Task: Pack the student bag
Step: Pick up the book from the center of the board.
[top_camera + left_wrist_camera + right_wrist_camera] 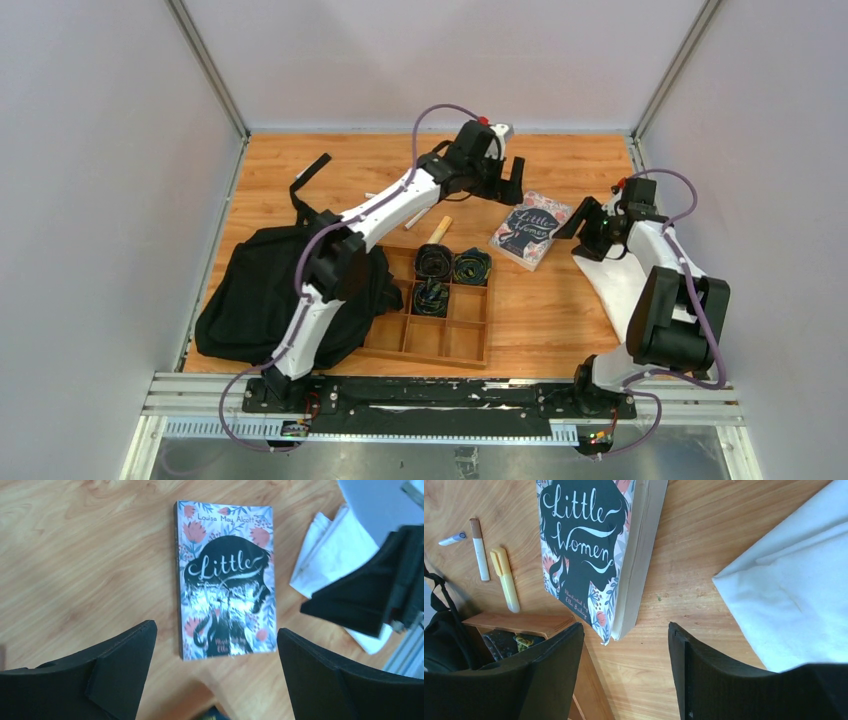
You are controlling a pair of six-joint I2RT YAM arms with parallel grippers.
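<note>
The student bag (255, 290) is a floppy black backpack lying at the table's left, partly under my left arm; its edge shows in the right wrist view (444, 640). A "Little Women" book (530, 230) lies flat right of centre and shows in the left wrist view (225, 580) and the right wrist view (589, 555). My left gripper (505, 180) is open and empty above the table just behind the book (215, 635). My right gripper (585, 220) is open and empty just right of the book (625, 630).
A wooden compartment tray (425, 357) sits between bag and book, with dark rolled items (452, 267) in three cells. A yellow highlighter (506, 580), a white marker (479, 550) and a small pen (451, 538) lie behind it. A white cloth (610, 280) lies under my right arm.
</note>
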